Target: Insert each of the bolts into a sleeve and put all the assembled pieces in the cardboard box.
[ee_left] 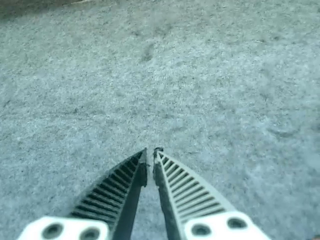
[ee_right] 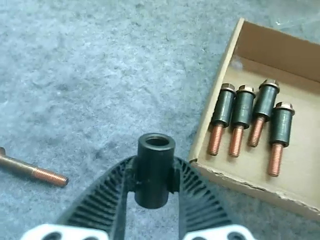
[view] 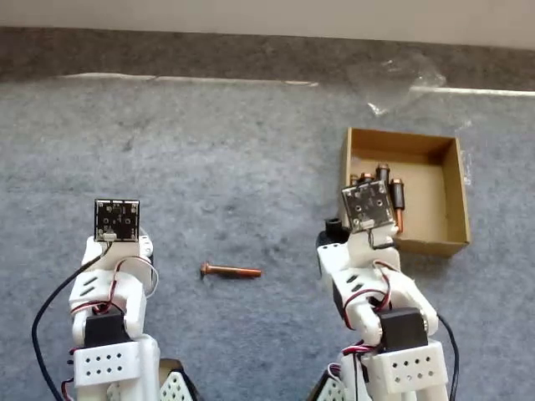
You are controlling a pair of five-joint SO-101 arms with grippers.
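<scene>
An upright black sleeve (ee_right: 156,155) is clamped in my right gripper (ee_right: 155,169), just outside the near-left corner of the cardboard box (ee_right: 229,60). From above, that sleeve (view: 335,226) pokes out beside the right arm's wrist, left of the box (view: 430,245). Several assembled pieces (ee_right: 245,117), copper bolts in black sleeves, lie side by side inside the box. One bare copper bolt (view: 231,271) lies flat on the grey mat between the two arms, its threaded end (ee_right: 50,177) pointing toward the right arm. My left gripper (ee_left: 150,159) is shut and holds nothing, over bare mat left of the bolt.
A crumpled clear plastic bag (view: 397,82) lies behind the box near the mat's far edge. The grey mat (view: 217,167) stretches wide ahead of the left arm (view: 117,221).
</scene>
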